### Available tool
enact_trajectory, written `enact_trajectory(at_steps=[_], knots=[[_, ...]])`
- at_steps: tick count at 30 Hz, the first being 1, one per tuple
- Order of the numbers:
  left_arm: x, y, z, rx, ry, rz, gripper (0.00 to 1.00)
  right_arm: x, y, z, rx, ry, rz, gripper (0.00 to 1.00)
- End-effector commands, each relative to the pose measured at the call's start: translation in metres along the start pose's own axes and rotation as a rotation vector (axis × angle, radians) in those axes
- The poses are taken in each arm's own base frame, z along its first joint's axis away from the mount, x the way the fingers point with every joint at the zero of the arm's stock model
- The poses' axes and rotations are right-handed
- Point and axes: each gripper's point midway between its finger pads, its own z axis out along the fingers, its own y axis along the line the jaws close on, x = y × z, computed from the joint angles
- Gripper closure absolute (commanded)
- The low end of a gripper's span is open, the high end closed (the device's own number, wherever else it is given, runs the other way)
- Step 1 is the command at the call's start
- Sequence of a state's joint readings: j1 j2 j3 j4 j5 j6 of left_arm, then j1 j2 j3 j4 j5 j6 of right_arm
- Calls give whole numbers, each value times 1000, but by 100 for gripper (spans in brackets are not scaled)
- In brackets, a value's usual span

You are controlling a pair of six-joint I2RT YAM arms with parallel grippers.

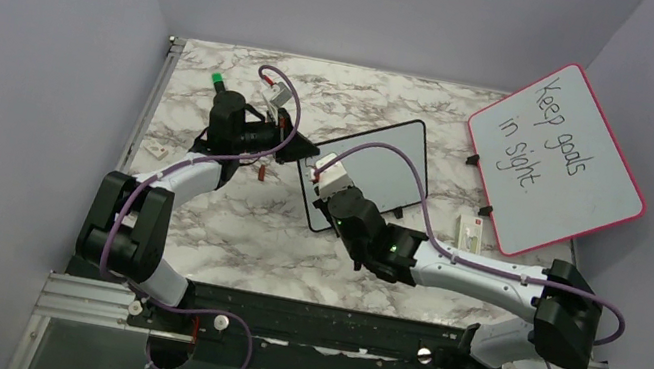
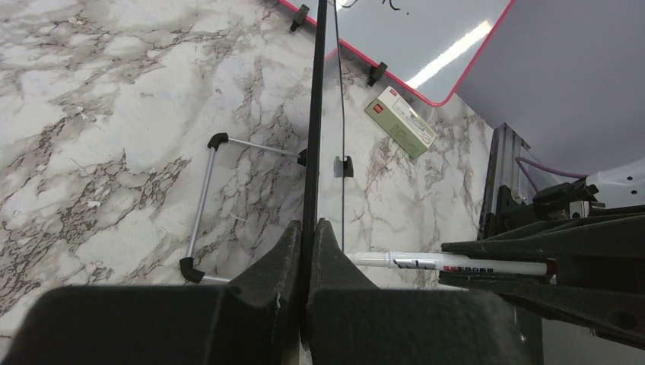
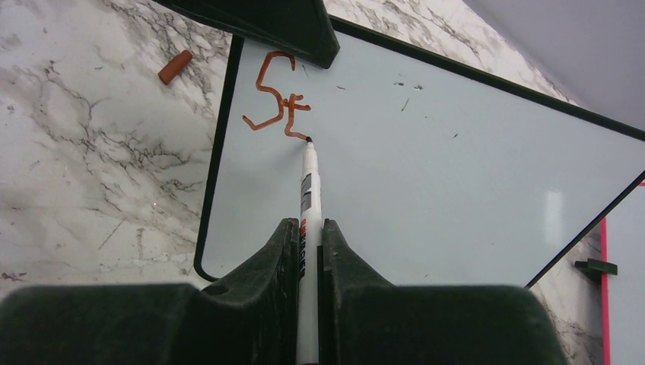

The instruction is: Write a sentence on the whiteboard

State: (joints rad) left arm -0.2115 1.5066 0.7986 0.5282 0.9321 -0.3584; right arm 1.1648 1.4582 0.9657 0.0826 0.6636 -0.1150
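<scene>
My left gripper (image 2: 308, 228) clamps the frame edge of the whiteboard (image 3: 426, 167) on the desk (image 3: 91, 167), seemingly light, stiff and slick, while my right gripper (image 3: 306, 228) pinches the marker (image 3: 308, 179), tip at the barely begun sentence (image 3: 275, 103).

whiteboard (image 3: 456, 152): pale white face, thin black frame
sentence (image 3: 275, 99): reddish-brown strokes on the white face
marker (image 3: 308, 190): white barrel, grey and red label bands, dark tip
marker cap (image 3: 175, 67): reddish-brown
table (image 1: 235, 219): white marble pattern with grey-brown veins
pink-framed board (image 1: 607, 188): white face, pink-red frame, black handwriting
small box (image 2: 401, 122): green and white with a red mark
left gripper (image 2: 308, 224): black
right gripper (image 3: 308, 224): black
left arm (image 1: 187, 175): white links, black joints, a green light
right arm (image 1: 480, 272): white links, black joints, green lights
cables (image 1: 397, 148): purple
walls (image 1: 23, 40): pale lavender
wire stand (image 2: 199, 205): silver rods with black ends
</scene>
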Motion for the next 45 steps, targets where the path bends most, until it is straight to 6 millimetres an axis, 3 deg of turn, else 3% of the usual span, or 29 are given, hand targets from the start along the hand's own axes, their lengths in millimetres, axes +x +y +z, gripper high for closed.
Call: enact_trajectory(at_steps=[1, 14, 27, 45], knots=[[30, 16, 1, -60, 76, -66, 100, -11, -13, -3, 42, -37, 15, 99], [30, 16, 1, -65, 74, -65, 100, -36, -13, -14, -15, -130, 61, 99], [31, 17, 1, -65, 77, -68, 100, -33, -12, -1, -4, -122, 56, 99], [31, 17, 1, -66, 77, -69, 100, -31, -6, 0, -33, -113, 52, 99]])
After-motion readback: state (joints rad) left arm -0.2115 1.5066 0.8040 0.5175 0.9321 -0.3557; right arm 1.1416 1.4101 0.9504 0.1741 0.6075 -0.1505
